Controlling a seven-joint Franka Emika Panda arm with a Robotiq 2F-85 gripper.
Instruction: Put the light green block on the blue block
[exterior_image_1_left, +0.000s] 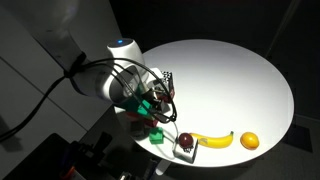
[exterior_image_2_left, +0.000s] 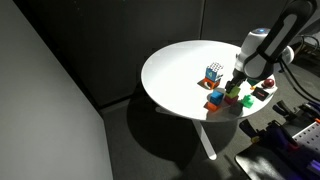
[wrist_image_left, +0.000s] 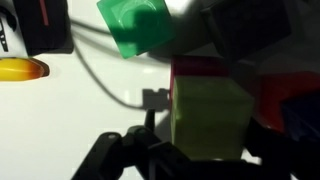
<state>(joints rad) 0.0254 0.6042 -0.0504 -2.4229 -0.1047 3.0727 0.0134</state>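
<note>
The light green block (wrist_image_left: 210, 115) fills the gap between the two dark fingers of my gripper (wrist_image_left: 210, 152), which is closing on it low over the white table. In both exterior views the gripper (exterior_image_1_left: 150, 103) (exterior_image_2_left: 238, 90) is down among the cluster of small blocks. A small blue block (exterior_image_2_left: 216, 96) lies at the cluster's edge on top of an orange-red one; it partly shows in the wrist view. I cannot tell whether the light green block touches the table.
An emerald-green cube (wrist_image_left: 135, 25), a grey cube (wrist_image_left: 240, 30) and a red thing (wrist_image_left: 292, 100) crowd close round the gripper. A multicoloured puzzle cube (exterior_image_2_left: 213, 74) stands behind. A banana (exterior_image_1_left: 212, 140), an orange (exterior_image_1_left: 249, 141) and a dark red fruit (exterior_image_1_left: 185, 139) lie near the round white table's edge (exterior_image_1_left: 285, 90).
</note>
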